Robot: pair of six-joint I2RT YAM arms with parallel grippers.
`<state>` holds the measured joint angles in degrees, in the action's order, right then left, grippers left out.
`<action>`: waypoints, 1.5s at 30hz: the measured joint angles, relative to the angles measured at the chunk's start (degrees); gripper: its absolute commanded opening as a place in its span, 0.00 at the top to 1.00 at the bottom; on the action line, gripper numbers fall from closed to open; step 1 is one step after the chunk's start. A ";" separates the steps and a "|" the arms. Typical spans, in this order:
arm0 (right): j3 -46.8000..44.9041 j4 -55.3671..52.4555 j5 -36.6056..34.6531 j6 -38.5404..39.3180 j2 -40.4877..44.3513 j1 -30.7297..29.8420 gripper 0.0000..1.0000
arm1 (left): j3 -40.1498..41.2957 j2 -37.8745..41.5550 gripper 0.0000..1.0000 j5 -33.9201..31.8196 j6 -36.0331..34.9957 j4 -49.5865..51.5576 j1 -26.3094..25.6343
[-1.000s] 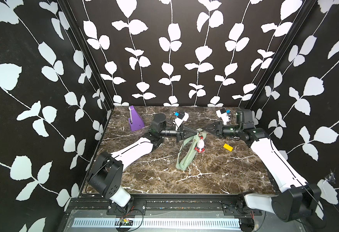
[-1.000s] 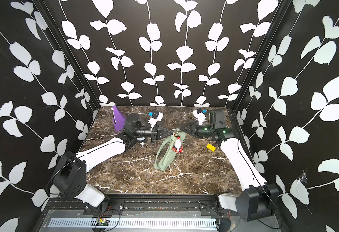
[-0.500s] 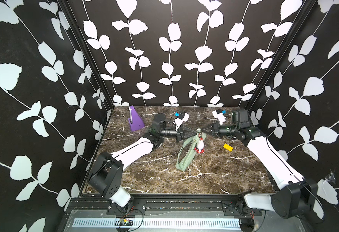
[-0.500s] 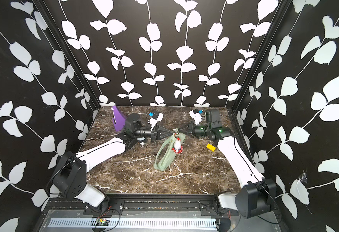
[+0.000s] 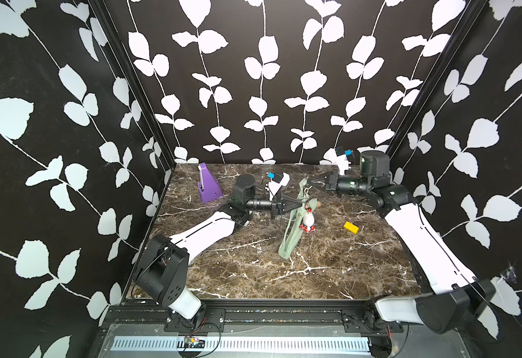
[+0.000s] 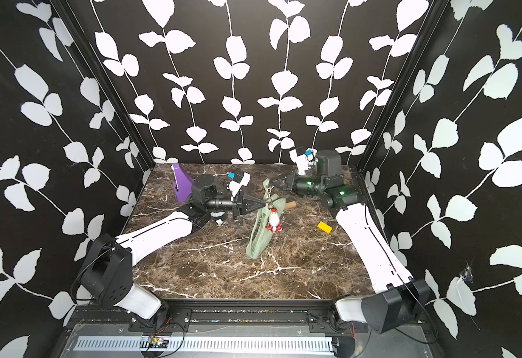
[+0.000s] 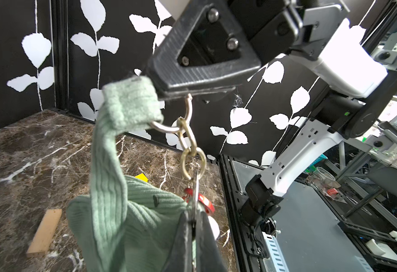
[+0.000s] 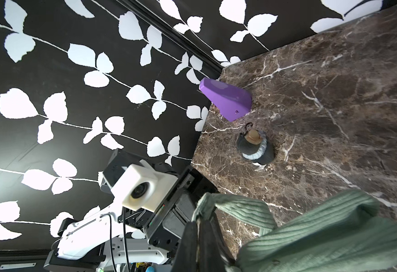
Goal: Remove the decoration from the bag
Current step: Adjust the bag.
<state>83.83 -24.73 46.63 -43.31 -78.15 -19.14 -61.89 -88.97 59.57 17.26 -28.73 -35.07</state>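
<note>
The sage-green bag (image 5: 293,231) (image 6: 261,237) hangs by its far end and trails onto the marble table (image 5: 253,272). My right gripper (image 5: 309,181) (image 8: 198,223) is shut on the silver ring at the end of the bag's strap (image 7: 131,103). A gold chain (image 7: 190,146) runs from that ring down to a clasp. On the clasp my left gripper (image 5: 300,204) (image 7: 194,221) is shut. The decoration (image 5: 308,221) (image 6: 274,223), a white and red figure, dangles against the bag just below. The two grippers sit close together, left lower than right.
A purple wedge (image 5: 208,186) (image 8: 228,99) stands at the back left. On the table right of the bag lies a yellow block (image 5: 351,227), and a wooden block (image 6: 290,205) (image 7: 44,232) behind it. A small dark figure (image 8: 255,147) is near the wedge. Patterned walls enclose three sides.
My right gripper has closed on the strap's ring and risen toward the back, lifting that end of the bag. The left gripper has kept its place, still shut.
</note>
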 measured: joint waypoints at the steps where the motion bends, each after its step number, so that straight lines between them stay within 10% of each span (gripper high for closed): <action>1: 0.48 0.00 -0.96 0.04 -0.59 -0.63 1.00 | 0.00 0.00 1.00 0.02 0.24 -0.15 0.02; 13: -0.66 1.38 -10.67 -0.39 -3.23 -7.45 1.00 | 0.00 -0.28 1.00 0.61 2.97 -2.54 0.02; 25: -1.60 2.34 -14.43 1.22 -2.38 -9.68 0.57 | 0.00 -2.12 1.00 0.83 6.01 -6.51 0.02; 34: -2.27 0.61 -15.72 6.67 4.79 -7.69 0.45 | 0.00 -2.10 1.00 0.31 4.07 -6.08 0.02; 45: -4.55 -5.66 -9.92 19.34 6.62 -4.98 0.53 | -0.02 -2.08 1.00 -0.02 3.87 -5.86 0.02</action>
<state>79.29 -30.39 36.71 -23.97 -71.53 -24.12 -61.91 -91.05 59.55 21.12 -34.59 -35.05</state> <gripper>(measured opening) 0.522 0.048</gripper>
